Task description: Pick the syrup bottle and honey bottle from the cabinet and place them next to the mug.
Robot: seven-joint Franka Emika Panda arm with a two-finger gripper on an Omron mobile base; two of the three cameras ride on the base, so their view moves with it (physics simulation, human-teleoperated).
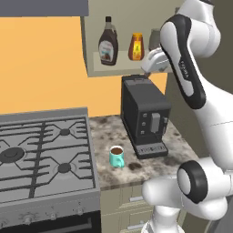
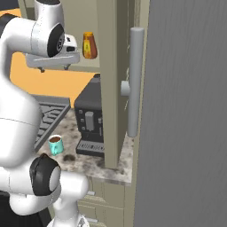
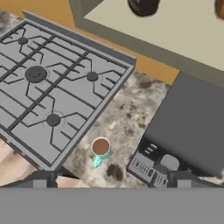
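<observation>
Claw (image 3: 111, 177) wide open and empty; recommend levelling with the cabinet (image 1: 93, 41) shelf, squarely straddling the syrup bottle (image 1: 108, 42) body.

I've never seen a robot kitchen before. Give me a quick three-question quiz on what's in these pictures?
1. True or false: the syrup bottle and honey bottle stand on the cabinet shelf.
2. What stands nearest the mug on the counter: A) stove B) coffee machine C) toaster?
3. Is the gripper holding anything?

Key: 1. True. 2. B, the coffee machine. 3. No, it is open and empty.
</observation>
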